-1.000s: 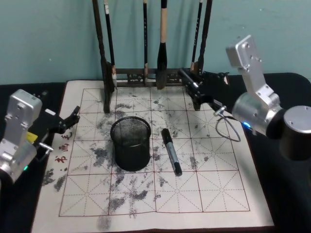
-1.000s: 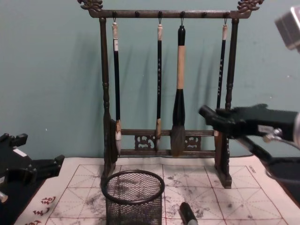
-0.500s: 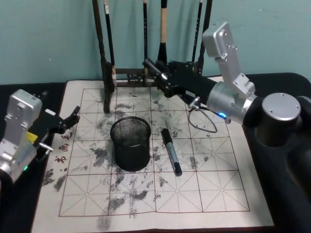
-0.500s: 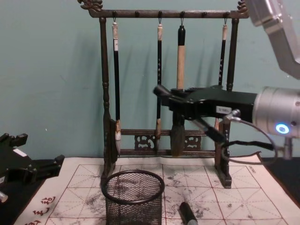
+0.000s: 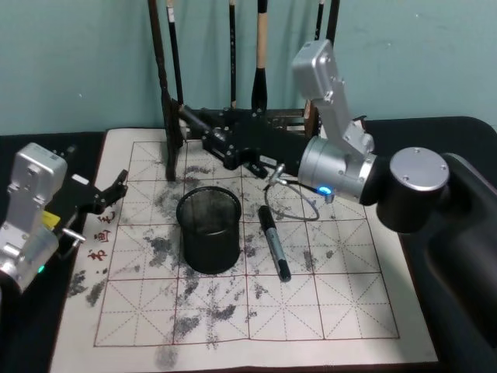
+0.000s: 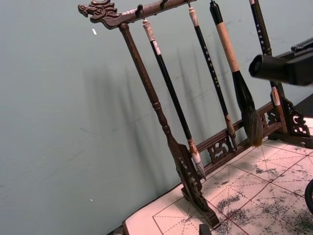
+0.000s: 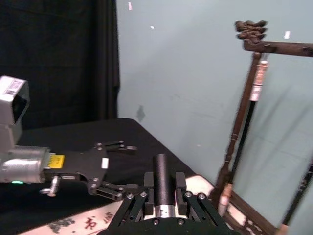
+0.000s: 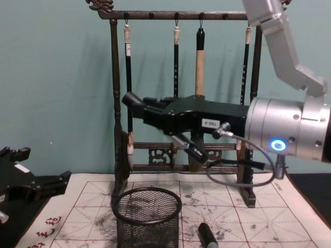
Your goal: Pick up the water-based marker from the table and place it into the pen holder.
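My right gripper [image 5: 216, 134] [image 8: 155, 111] [image 7: 161, 185] is shut on a black water-based marker [image 5: 189, 116] [image 8: 132, 99] [image 7: 161, 169] [image 6: 266, 67]. It holds the marker tilted in the air, above and just behind the pen holder, with the tip towards the rack's left post. The pen holder [image 5: 210, 250] [image 8: 147, 227], a round black mesh cup, stands upright on the mat. A second black marker [image 5: 273, 242] [image 8: 207, 235] lies flat on the mat just right of the cup. My left gripper [image 5: 116, 190] [image 7: 115, 169] rests open at the mat's left edge.
A tall dark wooden brush rack [image 5: 167, 93] [image 8: 116, 103] [image 6: 161, 122] with several hanging brushes stands along the back of the ink-stained gridded mat [image 5: 349, 295]. The right gripper is close in front of it. A loose cable [image 5: 299, 206] hangs under the right wrist.
The right arm has swung left along the front of the rack with the marker, from the mat's back right to above and behind the cup. The left arm has not moved.
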